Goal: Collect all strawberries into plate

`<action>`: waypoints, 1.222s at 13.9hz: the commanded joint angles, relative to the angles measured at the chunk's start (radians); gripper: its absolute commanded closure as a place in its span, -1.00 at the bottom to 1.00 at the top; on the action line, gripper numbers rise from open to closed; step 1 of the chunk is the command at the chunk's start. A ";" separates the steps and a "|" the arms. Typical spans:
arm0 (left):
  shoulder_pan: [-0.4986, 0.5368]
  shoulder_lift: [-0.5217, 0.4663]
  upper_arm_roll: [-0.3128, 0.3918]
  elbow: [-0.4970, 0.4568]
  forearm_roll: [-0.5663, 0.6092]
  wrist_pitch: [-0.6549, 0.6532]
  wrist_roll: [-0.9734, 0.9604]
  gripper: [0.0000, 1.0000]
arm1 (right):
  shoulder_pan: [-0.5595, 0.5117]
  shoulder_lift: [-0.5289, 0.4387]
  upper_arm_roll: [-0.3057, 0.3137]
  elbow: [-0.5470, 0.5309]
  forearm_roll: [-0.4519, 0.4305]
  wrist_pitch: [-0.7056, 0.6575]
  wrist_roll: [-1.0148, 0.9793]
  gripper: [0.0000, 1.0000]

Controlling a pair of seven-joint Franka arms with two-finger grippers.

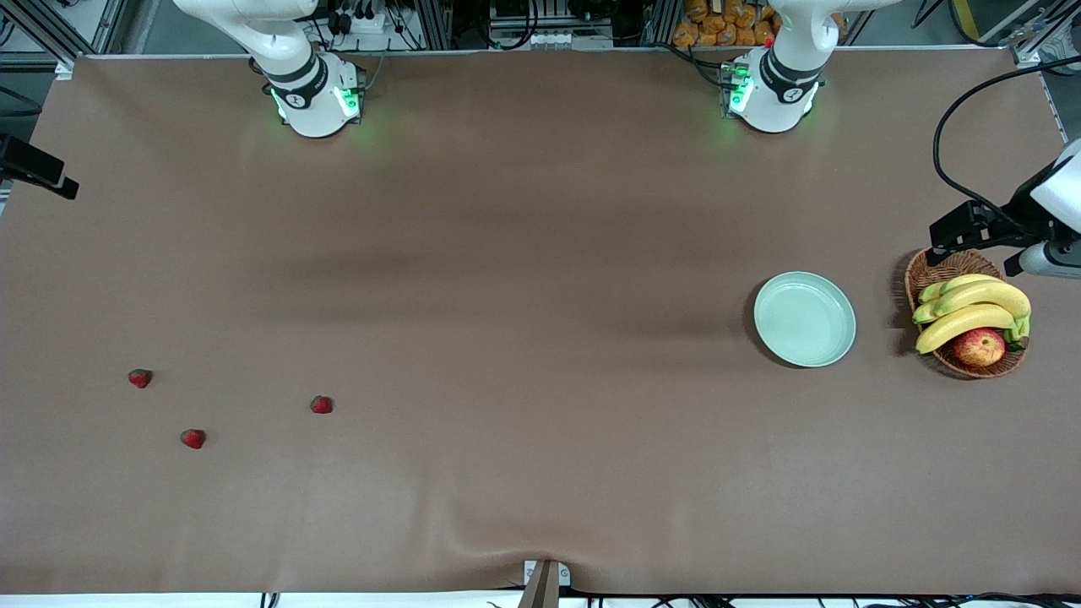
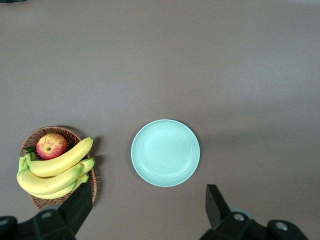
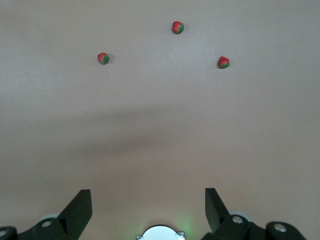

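Three strawberries lie on the brown table toward the right arm's end: one [image 1: 140,377], one [image 1: 193,438] nearest the front camera, and one [image 1: 322,404] closest to the table's middle. The right wrist view shows them too [image 3: 103,58], [image 3: 178,27], [image 3: 223,62]. The pale mint plate [image 1: 805,318] sits empty toward the left arm's end and also shows in the left wrist view [image 2: 165,152]. My left gripper [image 2: 148,193] is open and empty, high above the table beside the plate. My right gripper [image 3: 147,194] is open and empty, high above the table, well apart from the strawberries. Both grippers show in the front view.
A wicker basket [image 1: 929,274] with bananas [image 1: 971,308] and an apple [image 1: 979,346] stands beside the plate at the left arm's end; the left wrist view shows it as well [image 2: 35,137]. Black grippers reach over both table ends [image 1: 971,224], [image 1: 34,169].
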 commanded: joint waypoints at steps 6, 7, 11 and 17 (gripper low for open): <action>0.021 0.008 -0.018 0.019 -0.014 -0.016 -0.003 -1.00 | 0.000 -0.009 0.004 0.004 -0.008 -0.012 -0.002 -1.00; 0.027 0.014 -0.018 0.019 -0.020 -0.016 0.000 -1.00 | 0.000 -0.009 0.004 0.004 -0.008 -0.012 -0.002 -1.00; 0.023 0.024 -0.018 0.019 -0.022 -0.017 -0.005 -1.00 | -0.001 0.011 0.004 0.004 -0.008 0.003 -0.007 -1.00; 0.027 0.034 -0.017 0.019 -0.020 -0.016 0.006 -1.00 | -0.006 0.179 0.002 0.004 -0.024 0.169 -0.010 -1.00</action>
